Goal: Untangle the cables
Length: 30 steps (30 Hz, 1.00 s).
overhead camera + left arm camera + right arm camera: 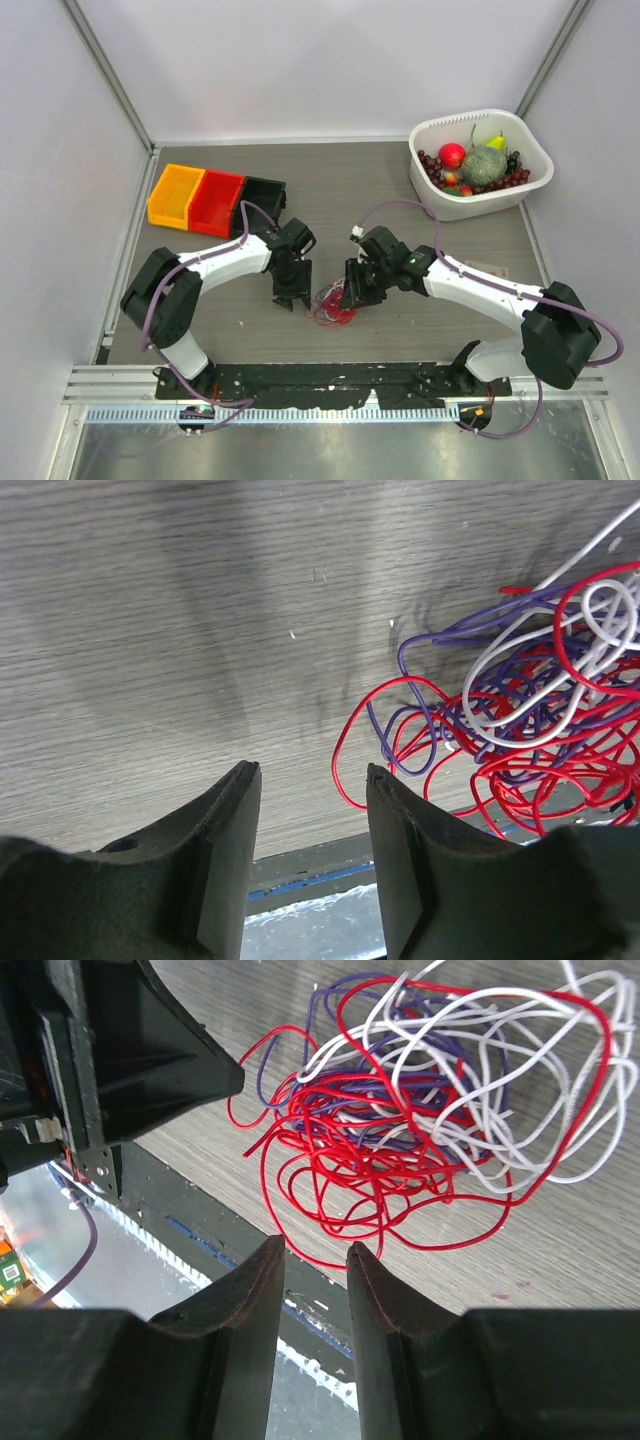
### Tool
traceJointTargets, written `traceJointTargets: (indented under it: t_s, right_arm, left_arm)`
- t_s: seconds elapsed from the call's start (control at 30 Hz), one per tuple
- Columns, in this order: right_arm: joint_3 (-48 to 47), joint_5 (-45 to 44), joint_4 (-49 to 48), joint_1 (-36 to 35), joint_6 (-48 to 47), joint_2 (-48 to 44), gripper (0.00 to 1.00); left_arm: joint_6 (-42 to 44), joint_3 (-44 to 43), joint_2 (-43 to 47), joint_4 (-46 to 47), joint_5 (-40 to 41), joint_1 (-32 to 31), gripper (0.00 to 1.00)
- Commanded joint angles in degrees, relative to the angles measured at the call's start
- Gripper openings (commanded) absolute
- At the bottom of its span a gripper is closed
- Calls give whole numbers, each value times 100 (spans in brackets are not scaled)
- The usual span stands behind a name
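the cables (330, 306) are lying as one tangle near the table (200, 320)'s front edge. from overhead it is looking red, while the wrist views are revealing white and purple strands. the left gripper (311, 768) is gaping empty just left of it, and the right gripper (315, 1245) is hovering narrowly parted, clasping nothing. three bins (217, 203) are sitting far left, one fruit basket (470, 205) far right.

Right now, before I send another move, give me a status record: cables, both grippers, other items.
cables: one tangle of red, white and purple wires on the table between the grippers
left gripper: open, empty, beside the tangle
right gripper: open, nothing clamped, red loop close to its tips
other items: three bins far left, fruit basket far right
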<state>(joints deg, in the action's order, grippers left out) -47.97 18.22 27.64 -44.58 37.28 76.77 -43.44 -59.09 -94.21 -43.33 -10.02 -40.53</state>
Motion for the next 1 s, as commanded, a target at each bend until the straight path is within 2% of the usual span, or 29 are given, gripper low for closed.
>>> traceJointTargets:
  t_s: [0.0, 0.1, 0.3, 0.5, 0.57, 0.63, 0.7, 0.97]
  right_arm:
    - [-81, -327, -136, -16, 148, -75, 37]
    - [-81, -354, -162, -7, 183, -127, 37]
    - [-187, -521, -22, -16, 140, 57, 37]
    - [-529, -661, 110, -33, -133, 364, 38]
    - [-705, -845, 215, -60, -247, 470, 40]
    - [-846, -1030, 294, -86, -379, 540, 47]
    - [-785, -1075, 181, -104, -484, 576, 60]
    - [-276, -513, -758, -95, -116, 909, 62]
  left_arm:
    - [-261, -147, -150, 263, -307, -7, 52]
    - [-305, -225, -316, 185, -281, -42, 50]
    - [-332, -296, -545, -53, -53, -279, 33]
    - [-270, -331, -678, -149, -97, -508, 0]
    - [-218, -366, -468, -219, 17, -508, 0]
    - [-104, -419, -90, -193, 123, -508, 0]
    - [10, -454, 376, -10, 45, -508, 0]
    - [-595, -410, 1291, 1177, -1001, -508, 0]
